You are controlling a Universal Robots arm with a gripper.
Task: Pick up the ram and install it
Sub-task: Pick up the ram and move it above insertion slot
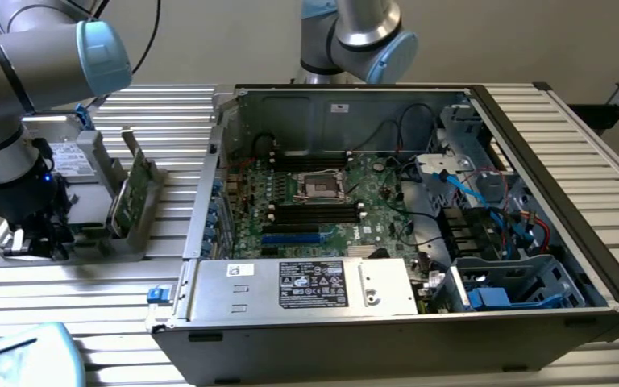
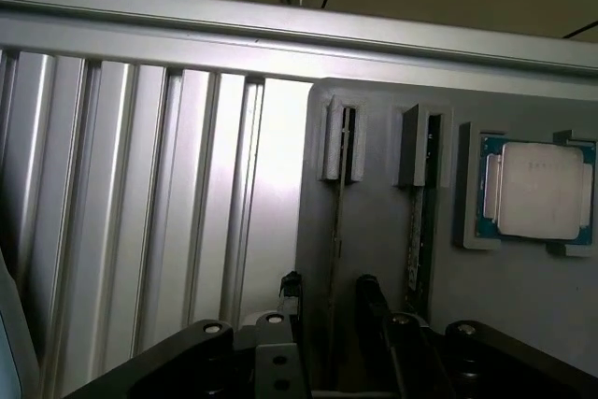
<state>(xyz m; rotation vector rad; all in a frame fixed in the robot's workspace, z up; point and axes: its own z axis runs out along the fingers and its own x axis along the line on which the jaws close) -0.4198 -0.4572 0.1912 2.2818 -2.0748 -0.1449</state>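
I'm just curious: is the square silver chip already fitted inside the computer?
No, the silver chip rests in its pocket on the grey holder.

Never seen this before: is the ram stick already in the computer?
Out: the ram stands on edge in a gray holder beside the computer case.

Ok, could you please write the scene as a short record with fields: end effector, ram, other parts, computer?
end effector: open, one finger on each side of the ram, not closed on it
ram: standing on edge in the grey holder, not yet lifted
second stick: in the neighbouring slot of the holder
processor: lying flat in the holder, beside the sticks
computer case: open, motherboard visible; stands to the exterior view's right of the holder
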